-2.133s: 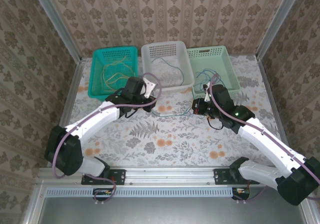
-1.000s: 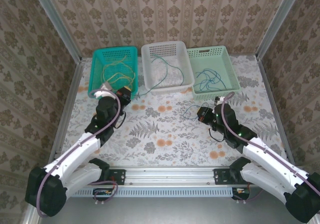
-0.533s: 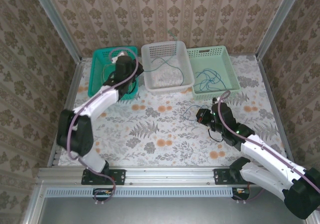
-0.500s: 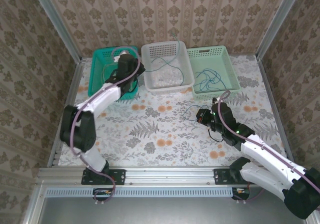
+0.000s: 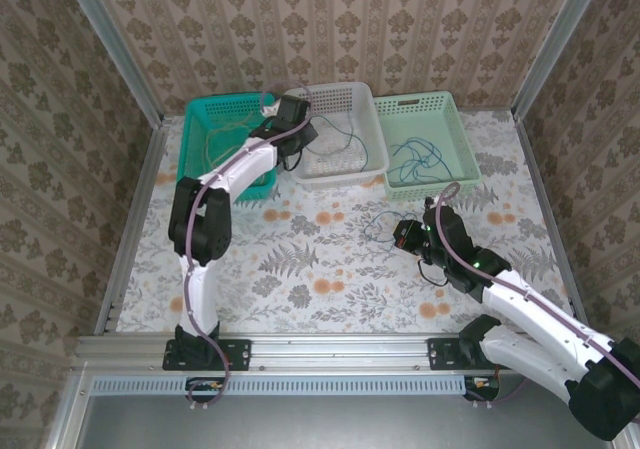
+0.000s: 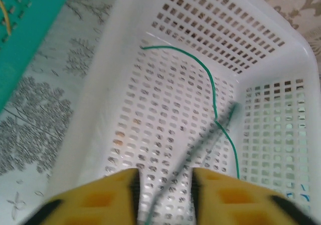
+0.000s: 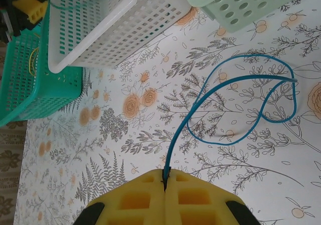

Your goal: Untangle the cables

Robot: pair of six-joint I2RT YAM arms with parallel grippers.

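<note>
Left tool [image 6: 163, 200] hangs spread above the white basket [image 6: 93, 115] where the green cable [image 6: 214, 99] lies, right tool [image 7: 165, 181] pinching the blue cable [image 7: 200, 103] on the counter [image 7: 75, 150] before that basket: best draw gently, so the loop doesn't snag.

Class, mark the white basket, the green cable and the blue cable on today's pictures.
white basket [image 6: 103, 89]: left wrist view, on its left rim.
green cable [image 6: 214, 99]: left wrist view, on the middle of the strand.
blue cable [image 7: 168, 157]: right wrist view, on the lowest stretch of the strand.
</note>
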